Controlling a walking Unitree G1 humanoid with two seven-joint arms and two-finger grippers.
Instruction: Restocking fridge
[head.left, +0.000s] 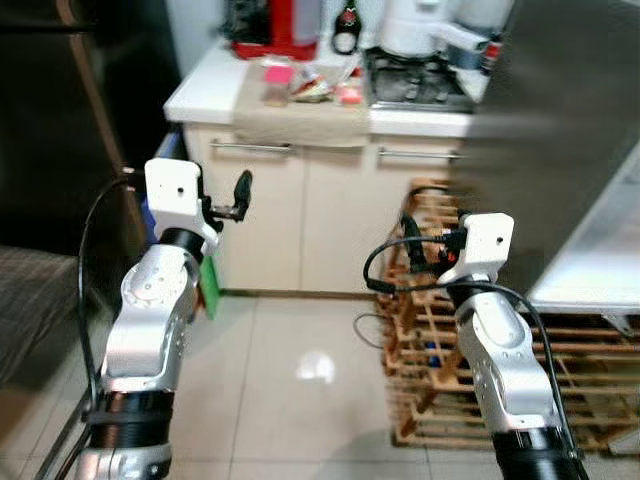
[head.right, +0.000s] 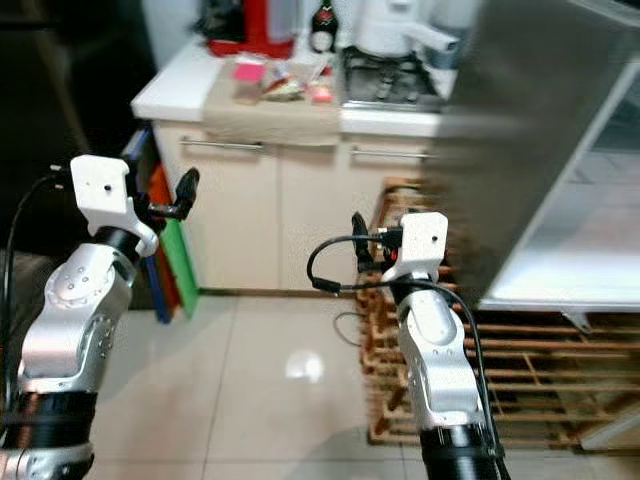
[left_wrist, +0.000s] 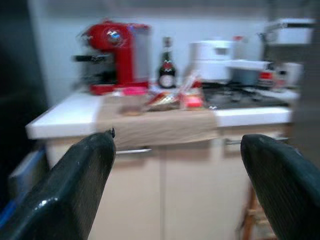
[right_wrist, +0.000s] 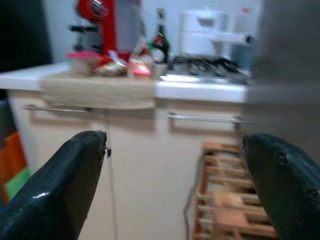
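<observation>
Pale glossy floor tiles (head.left: 300, 370) run ahead of me to a white tabletop (head.left: 210, 90) over cream cabinet doors (head.left: 260, 210) with long metal handles. On that tabletop I see a red coffee machine (left_wrist: 112, 55) at the back, a dark bottle (left_wrist: 166, 70) beside it, a white appliance (left_wrist: 212, 60) further along, and a gas hob (head.left: 415, 85) set into the surface. A beige cloth (head.left: 300, 115) hangs over the front edge, and on it lie a few small packets in pink and red (head.left: 300, 82); they are too blurred for me to say what they are.

On my right the grey side of the fridge stands, blurred, hiding part of the cabinet behind it, with a white shelf edge (head.left: 590, 270) below it. A wooden rack (head.left: 440, 340) sits on the floor against the cabinet under the fridge, with a black cable looping in front of it. On my left is a dark wall or doorway, and green and orange boards (head.right: 175, 250) lean at the cabinet's end.

My left hand (head.left: 238, 196) is raised in front of the left cabinet door, fingers spread wide with nothing between them. My right hand (head.left: 413, 243) is up in front of the wooden rack, likewise spread and holding nothing.
</observation>
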